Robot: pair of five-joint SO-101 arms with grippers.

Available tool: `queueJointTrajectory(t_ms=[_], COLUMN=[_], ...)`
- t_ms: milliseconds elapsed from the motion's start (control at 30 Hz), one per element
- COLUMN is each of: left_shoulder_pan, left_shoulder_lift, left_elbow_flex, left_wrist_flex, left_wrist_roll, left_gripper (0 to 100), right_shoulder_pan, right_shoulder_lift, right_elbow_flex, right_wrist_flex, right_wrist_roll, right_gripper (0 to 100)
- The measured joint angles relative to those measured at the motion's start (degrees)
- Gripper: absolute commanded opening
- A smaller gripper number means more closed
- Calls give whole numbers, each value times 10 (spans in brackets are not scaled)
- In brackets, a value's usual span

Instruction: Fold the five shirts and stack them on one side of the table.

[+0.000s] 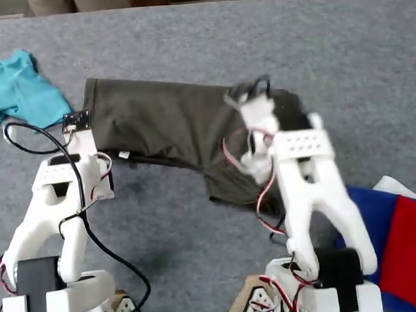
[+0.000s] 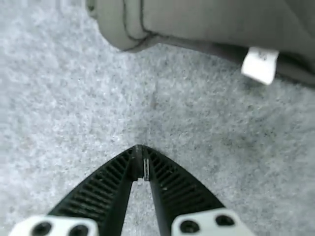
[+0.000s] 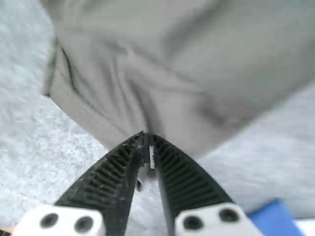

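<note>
At frame centre, limp olive-green fabric shirt (image 1: 163, 120) | soft, light; take hem corners | left gripper (image 2: 141, 156) closed, empty | right gripper (image 3: 147, 142) closed, empty, above it.

The left arm (image 1: 52, 208) and the right arm (image 1: 316, 185) are built of white plastic links, with black motor blocks (image 1: 35, 280) near the base. A thick black cable (image 1: 94, 239) runs along the left one, and thin red and white wires (image 1: 262, 195) along the right one. The left gripper (image 2: 141, 156) and the right gripper (image 3: 146, 143) each have 2 black ribbed fingers (image 2: 103, 187) on a white mount (image 2: 209, 222) with dark screws (image 2: 189, 226).
</note>
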Motion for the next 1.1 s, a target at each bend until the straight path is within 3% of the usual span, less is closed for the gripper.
queueJointTrajectory(t_ms=[167, 333, 633, 933, 1100], left_shoulder_pan=[-9, -8, 9, 2, -17], left_shoulder_lift=[-32, -10, 235, 327, 333], left_elbow_flex=[-131, -244, -339, -443, -452], left_wrist_flex=[69, 33, 2, 106, 134], left_wrist_roll=[1, 24, 38, 37, -41], left_gripper=[19, 19, 19, 19, 19], right_shoulder_pan=[36, 64, 96, 115, 119], right_shoulder_lift=[33, 170, 444, 665, 742], right_elbow_flex=[-213, -330, -486, -687, -825], right_wrist_flex=[63, 52, -11, -1, 55], right_wrist_roll=[8, 10, -27, -10, 15], right_gripper=[9, 6, 5, 5, 5])
